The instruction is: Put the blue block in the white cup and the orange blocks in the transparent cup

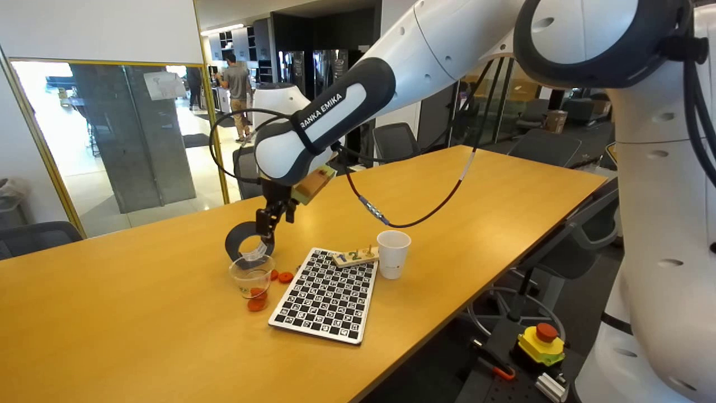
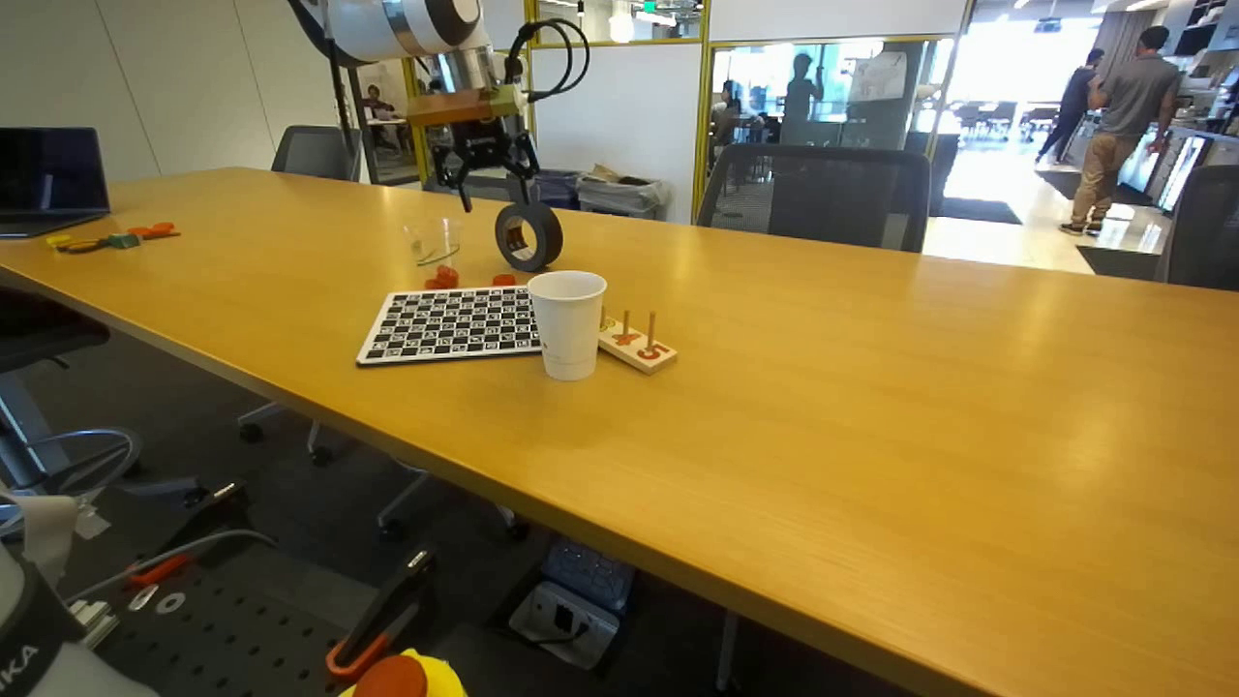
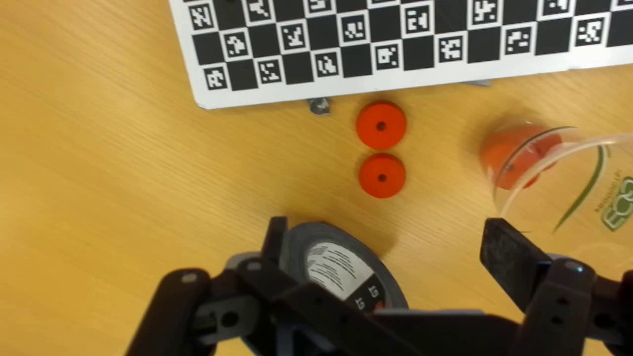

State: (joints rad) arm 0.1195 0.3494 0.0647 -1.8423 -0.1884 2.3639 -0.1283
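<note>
My gripper stands open above the table, its fingers wide apart with nothing held between them. Below it in the wrist view, two round orange blocks lie one behind the other on the wood. More orange blocks sit at the transparent cup; in the wrist view they show partly through its wall, and I cannot tell whether any is inside. That cup is just beyond the right finger. Upright at the board's edge is the white cup, its inside hidden. The blue block is hidden or out of view.
A black tape roll stands on edge under the left finger. The checkered board lies between the two cups. A wooden peg strip with numbers rests partly on the board beside the white cup. A laptop is at the table's far end.
</note>
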